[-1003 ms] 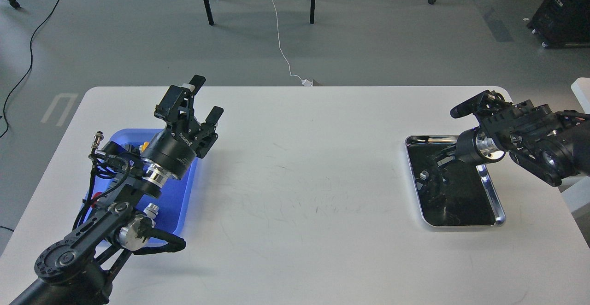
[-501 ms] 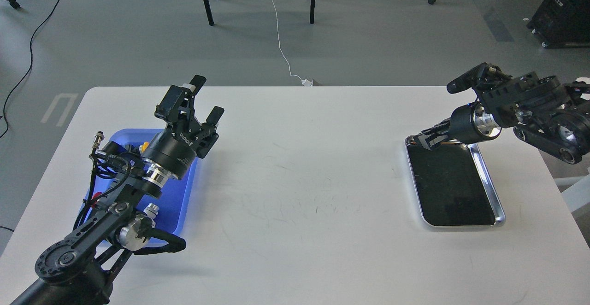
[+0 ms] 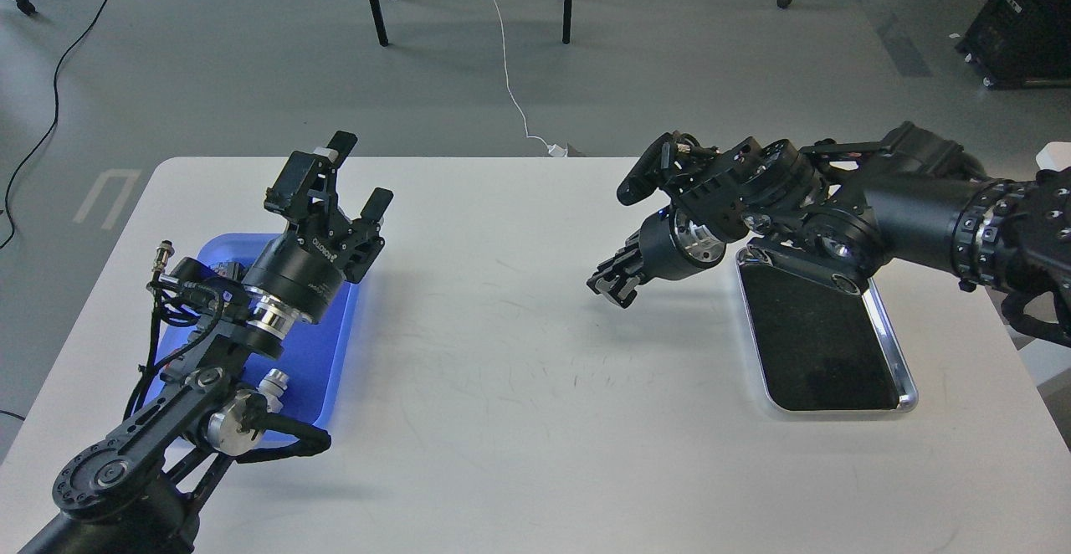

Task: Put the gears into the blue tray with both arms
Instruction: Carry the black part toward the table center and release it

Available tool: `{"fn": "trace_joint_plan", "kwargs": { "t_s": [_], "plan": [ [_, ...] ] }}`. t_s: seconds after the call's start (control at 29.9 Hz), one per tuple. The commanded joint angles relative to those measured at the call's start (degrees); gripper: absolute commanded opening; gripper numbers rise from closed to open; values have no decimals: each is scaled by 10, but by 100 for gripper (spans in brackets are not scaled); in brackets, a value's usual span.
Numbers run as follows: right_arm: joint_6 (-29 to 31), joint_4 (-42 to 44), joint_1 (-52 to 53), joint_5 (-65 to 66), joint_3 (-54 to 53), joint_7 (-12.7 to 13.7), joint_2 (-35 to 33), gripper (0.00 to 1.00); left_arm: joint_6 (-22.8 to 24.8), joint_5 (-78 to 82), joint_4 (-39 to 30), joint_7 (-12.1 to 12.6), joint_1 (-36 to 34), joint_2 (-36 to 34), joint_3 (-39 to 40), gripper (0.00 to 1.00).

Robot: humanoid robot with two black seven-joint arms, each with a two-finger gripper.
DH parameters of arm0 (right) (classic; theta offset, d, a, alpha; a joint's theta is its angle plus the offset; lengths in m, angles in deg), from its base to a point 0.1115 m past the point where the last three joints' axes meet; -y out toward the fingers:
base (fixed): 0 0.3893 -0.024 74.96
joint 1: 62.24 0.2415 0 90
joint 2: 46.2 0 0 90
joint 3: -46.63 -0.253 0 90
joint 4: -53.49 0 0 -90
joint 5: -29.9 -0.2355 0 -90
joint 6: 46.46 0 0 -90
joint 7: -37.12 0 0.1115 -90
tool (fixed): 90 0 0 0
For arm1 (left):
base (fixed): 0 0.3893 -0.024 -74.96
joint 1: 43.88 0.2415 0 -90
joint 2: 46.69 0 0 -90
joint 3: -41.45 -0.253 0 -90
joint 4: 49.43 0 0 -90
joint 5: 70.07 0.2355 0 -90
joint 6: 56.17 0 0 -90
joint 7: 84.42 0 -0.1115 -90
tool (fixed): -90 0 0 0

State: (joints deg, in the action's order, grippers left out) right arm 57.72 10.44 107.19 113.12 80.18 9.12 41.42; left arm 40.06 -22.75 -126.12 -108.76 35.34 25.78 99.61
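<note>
Lying flat, bright blue tray (image 3: 335,370) shows rounded corners.

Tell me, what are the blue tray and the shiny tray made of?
The blue tray looks like smooth plastic: one even bright colour, soft rounded corners, only a dull sheen. The shiny tray looks like polished metal: its silver rim gleams like a mirror. Its flat inside is dark; whether that is a lining, I cannot tell.
</note>
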Motion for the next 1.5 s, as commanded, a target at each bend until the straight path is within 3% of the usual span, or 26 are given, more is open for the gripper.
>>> {"fn": "trace_joint_plan", "kwargs": {
  "t_s": [0.0,0.6,0.84,1.14,1.24,1.34,1.47],
  "plan": [
    [-30,2,-7,-5,32,0,24,20,0,1,-1,0,8,0,3,98],
    [-49,-9,-6,-24,40,0,24,20,1,0,-9,0,20,0,8,98],
    [-110,-45,-5,-26,62,0,24,20,1,0,-9,0,21,2,9,98],
    [-115,-54,-6,-26,75,0,24,24,1,1,-9,0,21,0,12,98],
    [-122,-54,-6,-26,75,0,24,30,1,0,-9,0,21,0,15,98],
    [-127,-54,-6,-26,75,0,24,53,1,0,-9,0,21,0,15,98],
    [-128,-51,-6,-27,74,0,24,71,1,0,-9,0,21,0,15,98]
  ]
}}
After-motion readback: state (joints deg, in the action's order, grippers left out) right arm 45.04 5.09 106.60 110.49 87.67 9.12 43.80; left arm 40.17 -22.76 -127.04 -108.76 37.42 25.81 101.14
